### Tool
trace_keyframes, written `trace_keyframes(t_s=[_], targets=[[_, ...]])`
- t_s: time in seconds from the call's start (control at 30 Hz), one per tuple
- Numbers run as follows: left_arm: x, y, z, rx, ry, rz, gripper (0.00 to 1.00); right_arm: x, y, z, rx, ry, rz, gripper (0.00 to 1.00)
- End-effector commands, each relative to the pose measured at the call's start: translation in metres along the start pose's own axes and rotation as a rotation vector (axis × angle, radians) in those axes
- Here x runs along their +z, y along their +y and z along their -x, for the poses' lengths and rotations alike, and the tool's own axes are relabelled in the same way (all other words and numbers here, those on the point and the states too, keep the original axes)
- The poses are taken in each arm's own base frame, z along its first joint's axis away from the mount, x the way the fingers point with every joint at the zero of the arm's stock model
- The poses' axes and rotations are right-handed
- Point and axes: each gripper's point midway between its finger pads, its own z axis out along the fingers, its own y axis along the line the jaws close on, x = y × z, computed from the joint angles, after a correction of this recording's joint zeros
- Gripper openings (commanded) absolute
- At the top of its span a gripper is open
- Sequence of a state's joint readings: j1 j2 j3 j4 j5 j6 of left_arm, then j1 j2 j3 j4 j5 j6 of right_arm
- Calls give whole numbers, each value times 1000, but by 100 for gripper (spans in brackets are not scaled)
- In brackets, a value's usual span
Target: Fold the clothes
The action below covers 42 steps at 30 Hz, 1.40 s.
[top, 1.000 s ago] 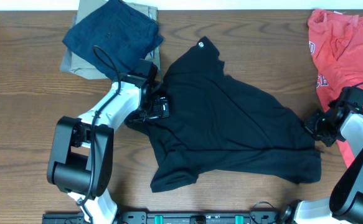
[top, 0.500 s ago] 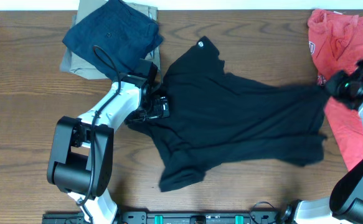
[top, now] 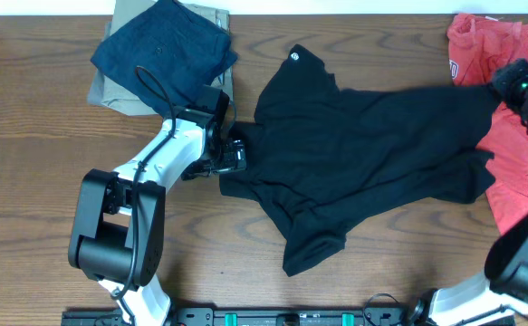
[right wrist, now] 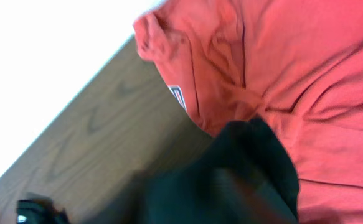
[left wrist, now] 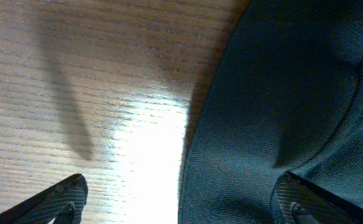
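Note:
The clothes, a black T-shirt, lie stretched across the middle of the table, with a small round white mark at the end of the back sleeve. My left gripper sits low at the shirt's left edge and is open. In the left wrist view that gripper straddles the cloth edge, one finger on bare wood and the other over black fabric. My right gripper is raised at the back right, at the shirt's far right corner. In the right wrist view blurred black cloth covers its jaws, hiding how they stand.
A navy folded garment lies on a khaki one at the back left, close behind my left arm. A red shirt is heaped at the right edge, partly under the black shirt's corner. The table's far edge runs just behind both piles.
My right gripper swung up and back toward the right, pulling the black shirt's right corner over the red shirt. The shirt stretched and slid rightward. The left arm stayed put.

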State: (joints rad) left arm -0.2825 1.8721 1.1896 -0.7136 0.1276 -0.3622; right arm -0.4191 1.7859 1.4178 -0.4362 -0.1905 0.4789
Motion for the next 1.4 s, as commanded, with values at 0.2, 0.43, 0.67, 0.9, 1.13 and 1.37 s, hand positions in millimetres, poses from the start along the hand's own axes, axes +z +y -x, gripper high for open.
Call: trace_keyframes(t_s=[0.2, 0.43, 0.67, 0.9, 1.13, 1.37], targets=[[0, 4, -7, -3, 21, 18, 98, -25, 8, 5, -59, 131, -60, 99], [-3, 10, -22, -8, 83, 41, 98, -80, 11, -3, -43, 190, -106, 99], [-33, 11, -38, 0, 96, 27, 98, -119, -30, -28, 58, 244, -353, 99], [-95, -12, -55, 92, -35, -43, 98, -131, -47, -46, 67, 306, -444, 99], [-105, -65, -106, 231, 31, -134, 98, -104, -65, -70, 70, 346, -463, 99], [-97, -82, -135, 174, 95, -104, 98, -80, -69, -82, 47, 355, -408, 99]])
